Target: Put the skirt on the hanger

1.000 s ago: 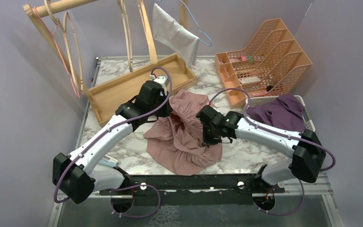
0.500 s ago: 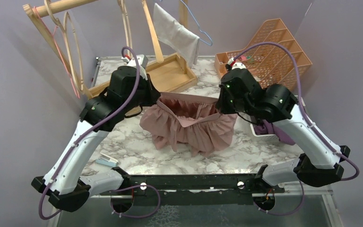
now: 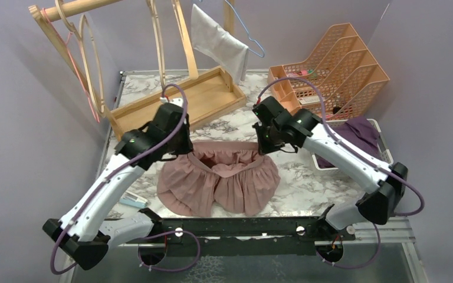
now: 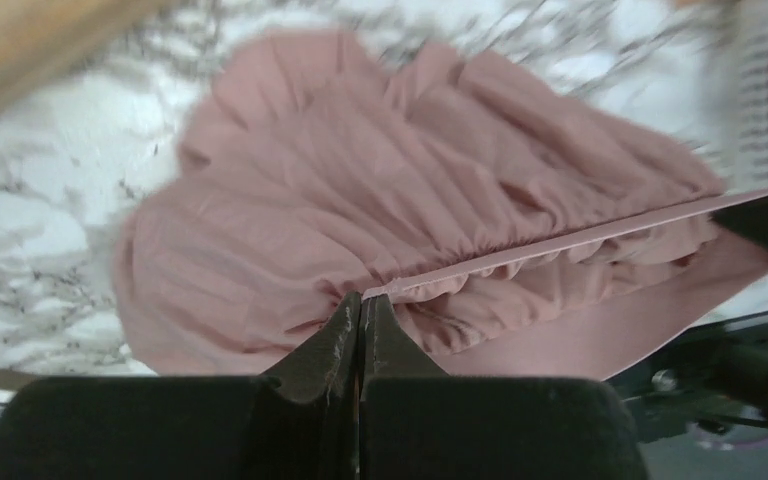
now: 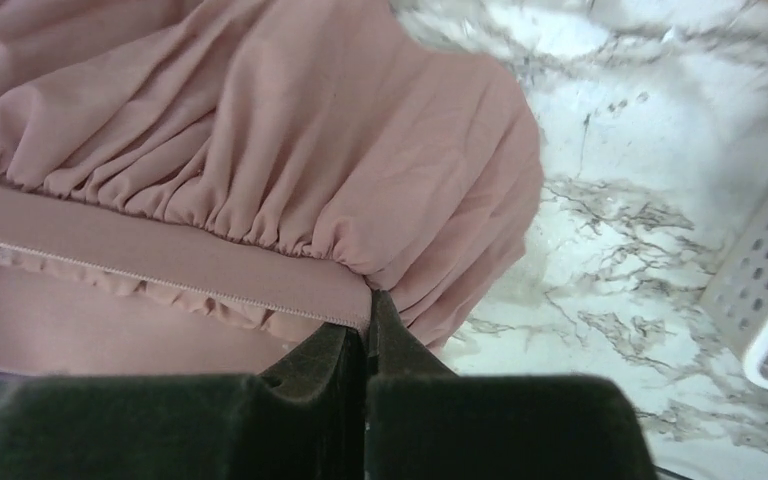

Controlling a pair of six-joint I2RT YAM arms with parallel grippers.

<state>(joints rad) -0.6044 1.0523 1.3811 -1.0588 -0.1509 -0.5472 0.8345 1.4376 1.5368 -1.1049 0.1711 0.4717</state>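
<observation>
A dusty-pink pleated skirt (image 3: 218,180) hangs between both grippers, its waistband (image 3: 227,144) stretched straight and its hem resting on the marble table. My left gripper (image 3: 184,143) is shut on the waistband's left end (image 4: 385,290). My right gripper (image 3: 264,143) is shut on the waistband's right end (image 5: 360,300). The skirt fills both wrist views (image 4: 410,190) (image 5: 260,130). Wooden hangers (image 3: 88,65) hang from a wooden rack at the back left. A blue wire hanger (image 3: 246,32) holding a white cloth (image 3: 218,42) hangs at the back centre.
A wooden tray (image 3: 147,115) forms the rack's base behind the left gripper. An orange file organizer (image 3: 330,73) stands at the back right. A white basket (image 3: 383,150) with a purple garment (image 3: 354,138) sits at the right. A small pale object (image 3: 133,200) lies at the near left.
Both grippers lifted the skirt off the table, pulled the waistband taut, then came down and toward the near edge; the hem now rests spread on the table.
</observation>
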